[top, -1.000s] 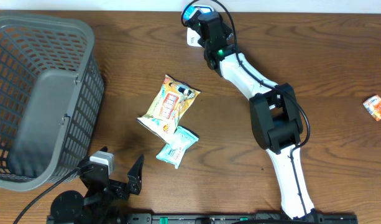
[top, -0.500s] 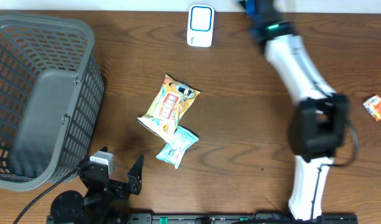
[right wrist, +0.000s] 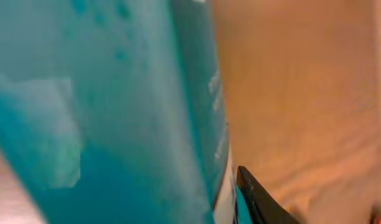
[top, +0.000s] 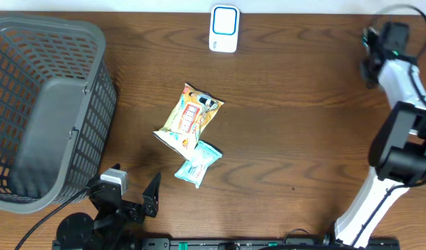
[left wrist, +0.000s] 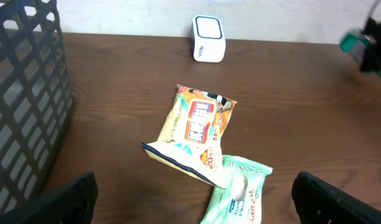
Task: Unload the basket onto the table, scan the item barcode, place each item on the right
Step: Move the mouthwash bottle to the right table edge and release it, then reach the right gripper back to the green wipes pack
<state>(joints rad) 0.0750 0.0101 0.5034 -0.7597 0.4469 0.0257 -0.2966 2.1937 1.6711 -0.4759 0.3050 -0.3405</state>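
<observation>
Right gripper (top: 370, 62) pinches a teal packet (right wrist: 115, 112) at the table's far right. Left gripper (top: 133, 187) spread wide, empty, beside the grey basket (top: 53, 42). Yellow snack pouch (top: 190, 117) lies mid-table. White barcode scanner (top: 224, 29) at back edge, well apart from the held packet. Risk: soft film folds or slips in the pinch, or the barcode faces away, so no read
</observation>
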